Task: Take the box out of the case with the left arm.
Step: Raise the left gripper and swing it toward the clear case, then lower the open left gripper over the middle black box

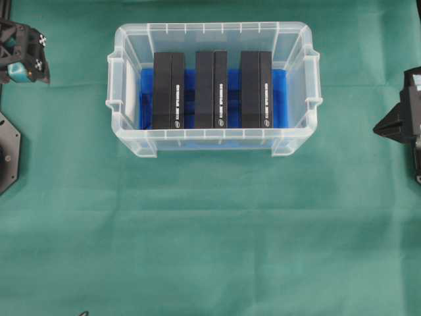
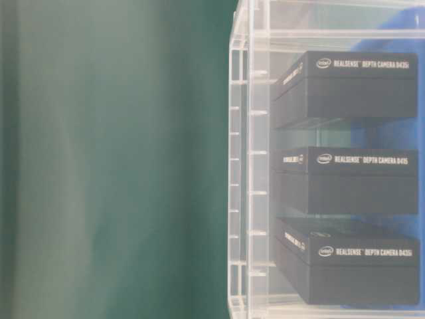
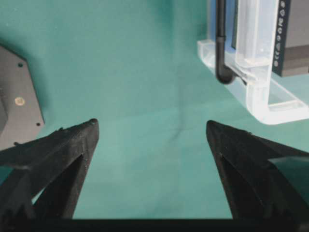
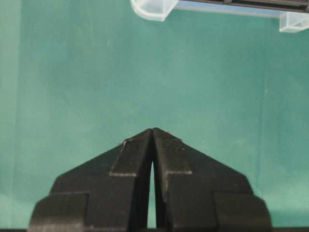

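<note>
We find the clear, glossy rectangular plastic case smooth-walled, with a bright blue lining at its bottom. The three black rectangular boxes look matt, like card, with white print. The green cloth covering the desk is matt and faintly creased. The left arm's black pincer fingers look rough-grained.

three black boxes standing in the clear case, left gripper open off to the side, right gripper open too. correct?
One thing is wrong: the right gripper is shut, its tips meeting in the right wrist view. The rest holds: three black boxes stand in the clear case, and the left gripper is open over the green cloth.
</note>
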Tool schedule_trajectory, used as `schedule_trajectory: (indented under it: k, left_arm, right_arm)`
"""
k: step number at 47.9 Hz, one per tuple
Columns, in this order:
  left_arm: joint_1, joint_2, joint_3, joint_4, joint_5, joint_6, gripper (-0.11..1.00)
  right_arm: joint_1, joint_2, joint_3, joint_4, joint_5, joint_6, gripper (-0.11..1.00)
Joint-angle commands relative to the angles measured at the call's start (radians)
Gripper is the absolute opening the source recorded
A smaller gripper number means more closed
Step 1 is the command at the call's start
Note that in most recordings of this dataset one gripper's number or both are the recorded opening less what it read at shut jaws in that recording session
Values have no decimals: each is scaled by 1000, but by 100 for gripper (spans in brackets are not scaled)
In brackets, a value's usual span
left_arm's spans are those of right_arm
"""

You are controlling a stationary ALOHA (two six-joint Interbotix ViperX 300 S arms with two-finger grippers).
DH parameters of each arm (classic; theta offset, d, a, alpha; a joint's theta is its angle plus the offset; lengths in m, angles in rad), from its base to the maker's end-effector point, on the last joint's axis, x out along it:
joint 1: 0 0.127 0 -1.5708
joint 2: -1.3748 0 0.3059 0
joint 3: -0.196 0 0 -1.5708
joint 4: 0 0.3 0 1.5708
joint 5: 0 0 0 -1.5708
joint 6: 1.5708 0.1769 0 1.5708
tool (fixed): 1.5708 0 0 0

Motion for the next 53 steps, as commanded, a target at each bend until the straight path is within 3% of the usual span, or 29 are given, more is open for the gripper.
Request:
schedule_trajectory:
  k: [1,20,32,53]
  left_arm:
    - [-5,6,-29,-2,0,0,97]
    - [-15,110,-101,2,11,-3,97]
    - [-51,275,-255,3,9,-15,97]
    - [-123,606,-614,5,14,-52,97]
  right_arm:
    - [-2,3,-23,-2,-3,3,7]
    - [-2,3,-23,0,-2,3,7]
    - [-2,3,-23,0,-2,3,7]
    - [-2,3,-25,2,55,5,7]
